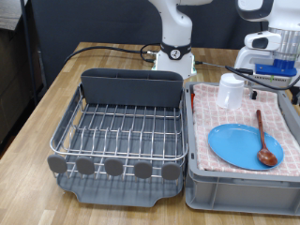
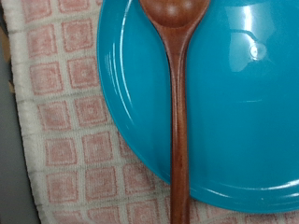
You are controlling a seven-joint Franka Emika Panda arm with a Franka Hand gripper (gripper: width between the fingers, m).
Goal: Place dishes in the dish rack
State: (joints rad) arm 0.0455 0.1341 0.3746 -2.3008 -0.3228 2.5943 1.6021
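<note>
The round light-blue plate (image 1: pixel 239 145) lies flat on the pink checked cloth in the grey bin (image 1: pixel 197 178) at the exterior view's right. The reddish-brown wooden spoon (image 1: pixel 265 141) lies with its bowl on the plate's right part. The white cup (image 1: pixel 230 91) stands behind the plate in the same bin. The silver wire dish rack (image 1: pixel 117 131) on its dark grey tray stands at the left, with nothing in it. My gripper (image 1: pixel 272 64) hangs high above the bin's far right part. The wrist view looks straight down on the spoon (image 2: pixel 177 121) lying across the plate (image 2: pixel 238 93); no fingers show there.
The rack's grey caddy (image 1: pixel 129 89) spans its far side and round grey discs (image 1: pixel 112 167) line its front. The robot base (image 1: pixel 173 56) stands behind the rack with cables across the wooden table (image 1: pixel 56 84). Pink checked cloth (image 2: pixel 56 121) surrounds the plate.
</note>
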